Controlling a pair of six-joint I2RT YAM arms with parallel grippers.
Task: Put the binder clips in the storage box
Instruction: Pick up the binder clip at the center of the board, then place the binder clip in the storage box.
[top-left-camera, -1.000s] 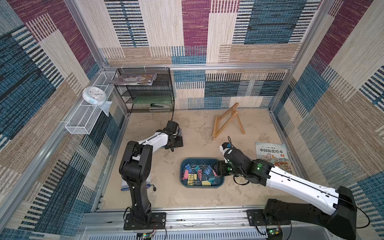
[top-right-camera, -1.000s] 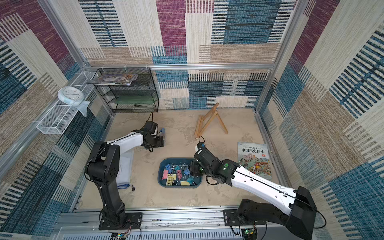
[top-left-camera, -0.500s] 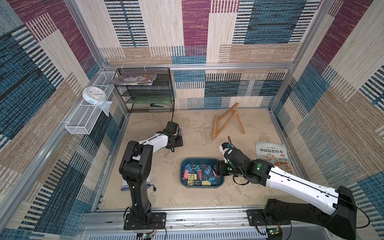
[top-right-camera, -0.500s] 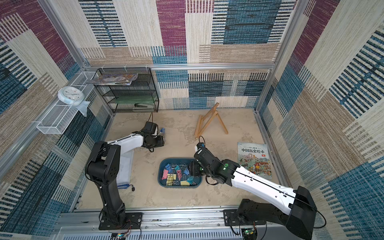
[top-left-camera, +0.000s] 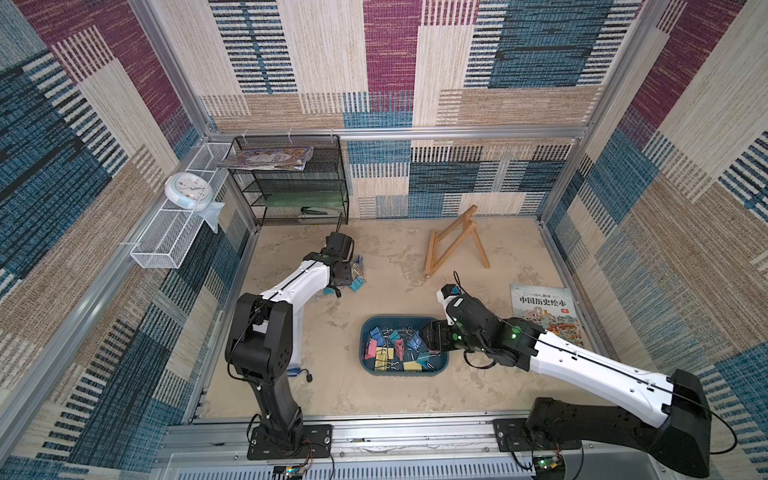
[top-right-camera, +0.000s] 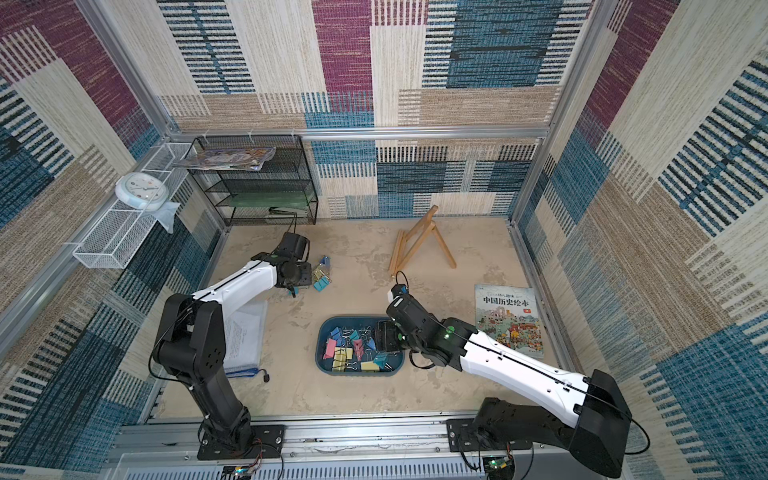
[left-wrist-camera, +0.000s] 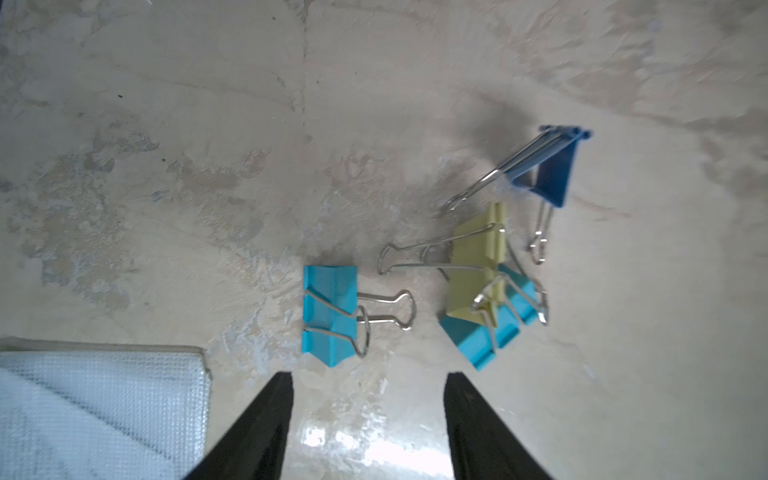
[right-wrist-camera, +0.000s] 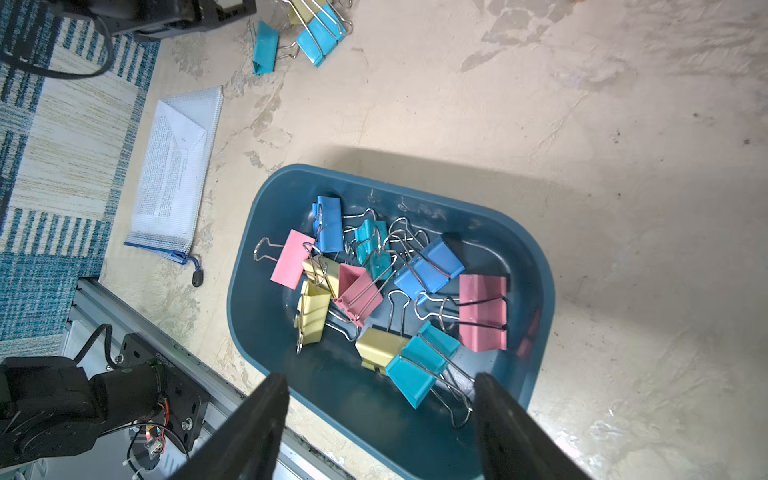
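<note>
The dark teal storage box (top-left-camera: 362, 345) (top-right-camera: 319, 351) (right-wrist-camera: 528, 257) sits on the floor near the front and holds several pink, yellow and blue binder clips (right-wrist-camera: 483, 311). My right gripper (right-wrist-camera: 380, 378) (top-left-camera: 428, 336) hangs open over the box's right end. A cyan clip (right-wrist-camera: 419, 365) lies in the box just past its fingertips. A few more clips (top-left-camera: 356, 278) (top-right-camera: 321, 274) lie loose on the floor to the back left: a cyan one (left-wrist-camera: 330, 313), a yellow one (left-wrist-camera: 478, 274) stacked on another cyan one, and a dark blue one (left-wrist-camera: 552, 174). My left gripper (left-wrist-camera: 369, 376) stands open just short of them, empty.
A white mesh pouch (left-wrist-camera: 95, 411) (top-right-camera: 245, 336) lies under the left arm. A black mesh rack (top-left-camera: 291, 183) and a white wire basket (top-left-camera: 166, 237) stand at the back left. A wooden easel (top-left-camera: 453, 245) and a picture book (top-left-camera: 544, 311) are to the right.
The left wrist has shifted slightly by the loose clips. The right gripper has stayed over the box's right end.
</note>
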